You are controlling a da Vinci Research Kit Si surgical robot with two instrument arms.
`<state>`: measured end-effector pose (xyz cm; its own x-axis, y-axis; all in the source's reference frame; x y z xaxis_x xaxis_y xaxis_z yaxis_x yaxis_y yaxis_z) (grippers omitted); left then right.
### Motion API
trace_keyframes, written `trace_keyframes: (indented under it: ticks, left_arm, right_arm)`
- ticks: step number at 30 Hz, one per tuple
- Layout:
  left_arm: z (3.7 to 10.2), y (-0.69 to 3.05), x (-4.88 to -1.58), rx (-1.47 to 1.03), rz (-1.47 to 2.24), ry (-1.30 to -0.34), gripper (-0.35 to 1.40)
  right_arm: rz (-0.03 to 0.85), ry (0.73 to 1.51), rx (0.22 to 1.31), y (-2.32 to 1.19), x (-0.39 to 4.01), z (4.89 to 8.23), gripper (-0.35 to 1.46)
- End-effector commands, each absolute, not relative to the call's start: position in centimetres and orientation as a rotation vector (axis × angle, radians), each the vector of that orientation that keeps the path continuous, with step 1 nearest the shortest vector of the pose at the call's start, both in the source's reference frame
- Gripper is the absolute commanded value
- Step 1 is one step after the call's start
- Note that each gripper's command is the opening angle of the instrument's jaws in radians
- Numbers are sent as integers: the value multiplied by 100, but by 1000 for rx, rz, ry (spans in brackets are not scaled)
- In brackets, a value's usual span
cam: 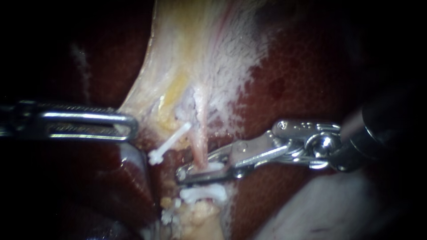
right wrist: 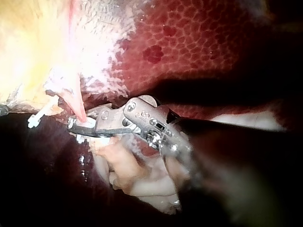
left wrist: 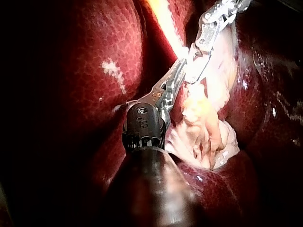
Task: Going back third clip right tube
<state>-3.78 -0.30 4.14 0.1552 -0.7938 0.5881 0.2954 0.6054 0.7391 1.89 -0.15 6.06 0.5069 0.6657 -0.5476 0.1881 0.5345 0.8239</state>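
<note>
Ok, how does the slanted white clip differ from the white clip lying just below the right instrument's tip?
The slanted clip tilts, one end raised; the lower clip lies level. The slanted clip sits left of the pink tube, clear of the right instrument; the lower clip lies just beneath that instrument's tip. The slanted clip looks thinner than the lower clip. Both are white.

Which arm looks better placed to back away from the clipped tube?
The right instrument: its tip sits at the clip on the tube; the left instrument lies aside against pale tissue.
</note>
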Motion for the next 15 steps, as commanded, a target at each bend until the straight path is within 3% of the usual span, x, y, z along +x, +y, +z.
trace_keyframes:
  ticks: [1, 11, 13, 15]
  left_arm:
    - [414, -30, -378, 519, -832, -1170, -35]
    - [414, -30, -378, 519, -832, -1170, -35]
    - [414, -31, -378, 519, -832, -1170, -35]
    - [414, -31, -378, 519, -832, -1170, -35]
  right_arm:
    - [357, 1030, 999, -15, 189, 606, -35]
    - [368, 1038, 989, -15, 190, 605, -33]
    - [396, 1056, 962, -15, 190, 605, -2]
    - [407, 1064, 954, -13, 190, 604, 11]
